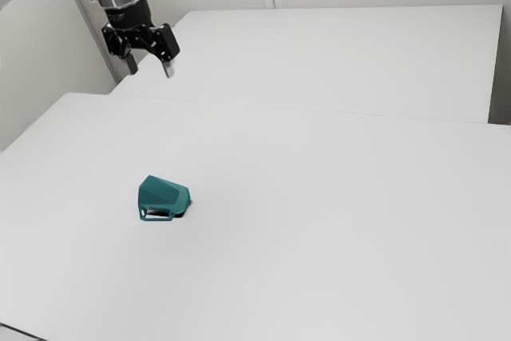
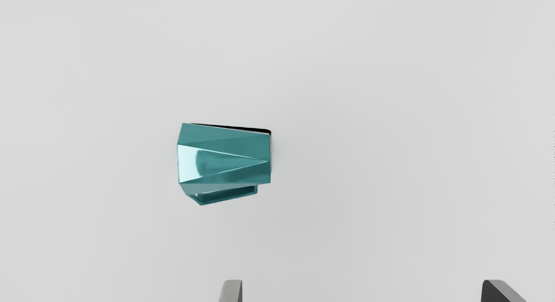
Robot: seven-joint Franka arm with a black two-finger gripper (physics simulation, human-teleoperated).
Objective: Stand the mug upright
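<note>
High above the table, toward the exterior view's upper left, my gripper [image 1: 151, 70] hangs open and apart from the mug. A faceted teal mug [image 1: 164, 194] lies on its side on the table, its handle [image 1: 157, 218] low at its side. In the wrist view the same mug [image 2: 223, 159] shows its angular side wall, with the handle [image 2: 230, 196] on the side nearer my fingers. Nothing is between the widely spaced fingertips of the gripper [image 2: 362, 291]. The inside of the mug is hidden.
The white table [image 1: 319, 221] extends around the mug on all sides. Beyond it stands another white surface [image 1: 335, 57] against the pale walls. A dark line [image 1: 22, 331] crosses the exterior view's lower left corner.
</note>
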